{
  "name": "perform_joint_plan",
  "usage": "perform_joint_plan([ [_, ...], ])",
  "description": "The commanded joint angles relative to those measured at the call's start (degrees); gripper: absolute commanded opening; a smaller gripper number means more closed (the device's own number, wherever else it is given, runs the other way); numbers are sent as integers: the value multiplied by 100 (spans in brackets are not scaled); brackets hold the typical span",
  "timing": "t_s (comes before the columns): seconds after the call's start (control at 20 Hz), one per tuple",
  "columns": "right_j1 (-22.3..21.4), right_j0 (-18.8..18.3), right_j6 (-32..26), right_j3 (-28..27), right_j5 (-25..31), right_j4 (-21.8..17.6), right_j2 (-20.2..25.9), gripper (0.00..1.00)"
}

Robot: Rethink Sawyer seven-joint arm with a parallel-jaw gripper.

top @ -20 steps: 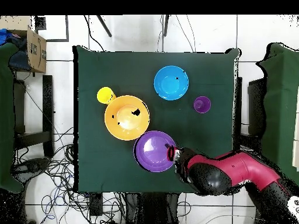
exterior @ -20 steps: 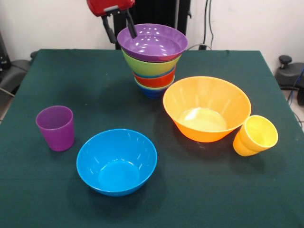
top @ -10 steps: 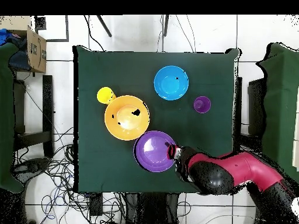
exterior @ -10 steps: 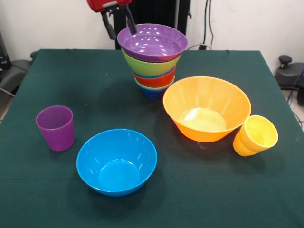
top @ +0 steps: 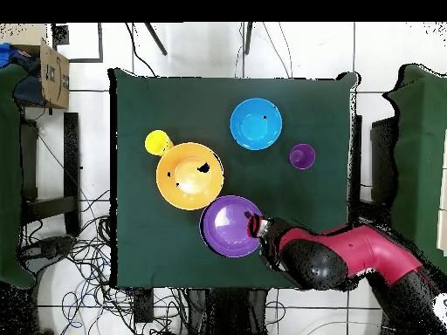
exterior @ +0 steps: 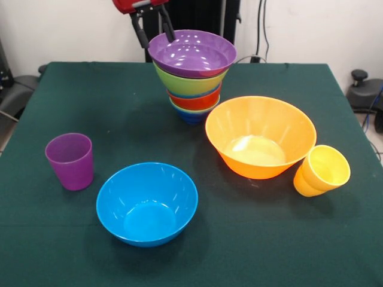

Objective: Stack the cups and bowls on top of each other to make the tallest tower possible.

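Purple bowl (exterior: pixel 192 52) tops tower (exterior: pixel 192 84); orange bowl (exterior: pixel 261 137) seemingly empty.

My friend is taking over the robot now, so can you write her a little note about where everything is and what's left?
Gripper: open, empty, at the left rim of the purple bowl.
Tower: purple bowl on top, then green, red-orange and blue bowls nested below; it leans a little.
Loose on the table: orange bowl, blue bowl, purple cup upright, yellow cup tilted beside the orange bowl.
Done: several bowls stacked.
Left: both loose bowls and both cups.
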Motion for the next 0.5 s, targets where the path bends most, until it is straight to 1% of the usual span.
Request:
perform_joint_plan([
  [0.05, 265, 486, -577, -167, -97, -484, -406, 100],
  [0.25, 398, 575, -504, -214, -315, -753, -615, 100],
  [0.5, 463, 646, -439, -264, -484, -1082, -852, 100],
])
